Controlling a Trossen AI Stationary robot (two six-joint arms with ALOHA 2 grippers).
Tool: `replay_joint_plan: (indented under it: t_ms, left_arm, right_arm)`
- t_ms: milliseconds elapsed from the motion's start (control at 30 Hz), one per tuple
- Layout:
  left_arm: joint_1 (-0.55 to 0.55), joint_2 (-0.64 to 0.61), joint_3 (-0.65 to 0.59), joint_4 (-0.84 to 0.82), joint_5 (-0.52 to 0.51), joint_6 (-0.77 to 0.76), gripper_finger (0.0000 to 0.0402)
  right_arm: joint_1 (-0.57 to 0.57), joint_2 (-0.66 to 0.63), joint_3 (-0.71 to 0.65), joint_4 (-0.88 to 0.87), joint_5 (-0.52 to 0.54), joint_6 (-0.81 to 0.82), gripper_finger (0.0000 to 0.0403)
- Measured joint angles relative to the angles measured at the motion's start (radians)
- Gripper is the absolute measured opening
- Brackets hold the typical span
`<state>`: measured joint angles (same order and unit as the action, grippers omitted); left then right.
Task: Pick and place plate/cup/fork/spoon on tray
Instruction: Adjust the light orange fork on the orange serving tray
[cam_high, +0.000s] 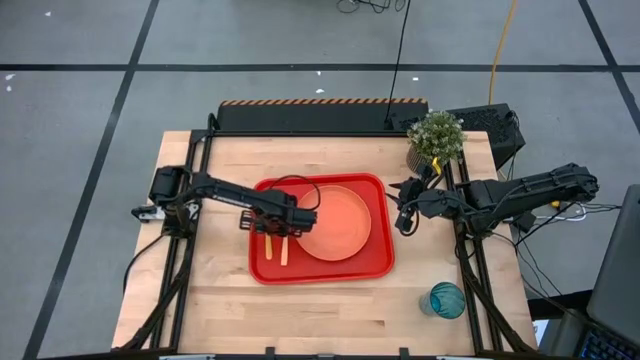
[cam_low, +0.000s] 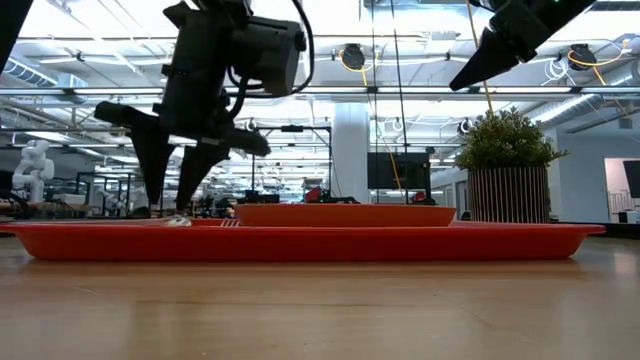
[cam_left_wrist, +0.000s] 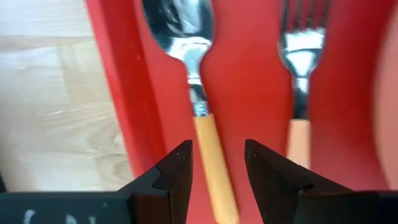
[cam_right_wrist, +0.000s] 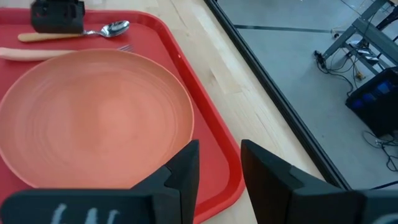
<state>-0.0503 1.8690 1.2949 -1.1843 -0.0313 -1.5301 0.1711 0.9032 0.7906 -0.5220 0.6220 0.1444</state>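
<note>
The red tray (cam_high: 380, 262) lies mid-table. On it rest the orange plate (cam_high: 338, 222), the spoon (cam_high: 268, 246) and the fork (cam_high: 284, 250), the two lying side by side on the tray's left part. In the left wrist view the spoon (cam_left_wrist: 186, 37) and the fork (cam_left_wrist: 303, 43) lie flat on the tray floor. My left gripper (cam_left_wrist: 217, 149) is open and points down, with a finger on either side of the spoon's orange handle (cam_left_wrist: 211, 168), apart from it. My right gripper (cam_right_wrist: 219, 148) is open and empty above the tray's right rim (cam_right_wrist: 217, 162). The teal cup (cam_high: 447, 299) stands on the table, near right.
A small potted plant (cam_high: 435, 135) stands at the table's far right, just behind my right arm. A black box (cam_high: 495, 125) sits beyond it at the table's corner. Bare wood (cam_high: 230, 310) lies along the near edge and left of the tray.
</note>
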Motion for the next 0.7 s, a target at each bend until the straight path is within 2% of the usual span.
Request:
replay_joint_plan:
  t_ms: [133,367,700]
  left_arm:
    - [-0.023,0.0,0.016,0.018,-0.007,-0.016,0.0149]
    - [-0.08,0.0,0.024,0.146,-0.071,-0.05,0.0149]
    - [-0.121,0.011,0.024,0.148,-0.112,-0.143,0.0149]
  right_arm:
    - [0.0,0.0,0.0,-0.011,0.0,0.0,0.011]
    - [0.0,0.0,0.0,-0.014,0.0,0.0,0.011]
    - [0.0,0.0,0.0,-0.008,0.0,0.0,0.011]
